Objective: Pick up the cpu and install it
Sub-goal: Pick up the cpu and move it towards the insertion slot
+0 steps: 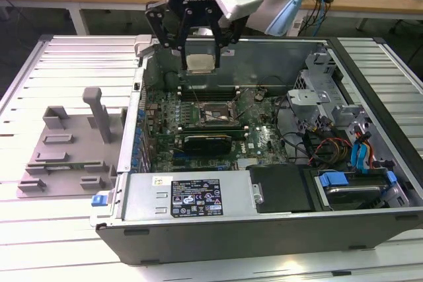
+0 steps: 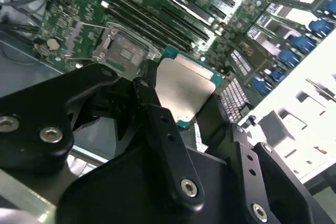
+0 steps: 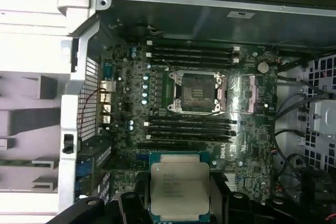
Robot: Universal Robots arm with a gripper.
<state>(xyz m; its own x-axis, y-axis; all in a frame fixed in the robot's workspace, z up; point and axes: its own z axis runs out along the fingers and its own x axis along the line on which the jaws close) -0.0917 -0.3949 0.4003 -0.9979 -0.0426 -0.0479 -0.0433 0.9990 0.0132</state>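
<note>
My gripper (image 1: pixel 200 57) hangs above the motherboard in the open computer case, shut on the cpu (image 1: pixel 200 63), a flat silver square chip held by its edges. In the second wrist view the cpu (image 2: pixel 185 92) sits between the black fingers (image 2: pixel 152 109). The first wrist view shows the cpu (image 3: pixel 179 189) with its silver lid and teal edge, held above the motherboard. The open socket (image 3: pixel 197 92) with its metal frame lies on the green motherboard (image 1: pixel 258 138), well below the gripper in the exterior view.
The open case (image 1: pixel 198 226) lies on a slatted white table. A grey fixture tray (image 1: pixel 66 153) stands at the exterior view's left. Drive bays and cables (image 1: pixel 350 150) fill the case's right side. Dark memory slots (image 3: pixel 191 53) flank the socket.
</note>
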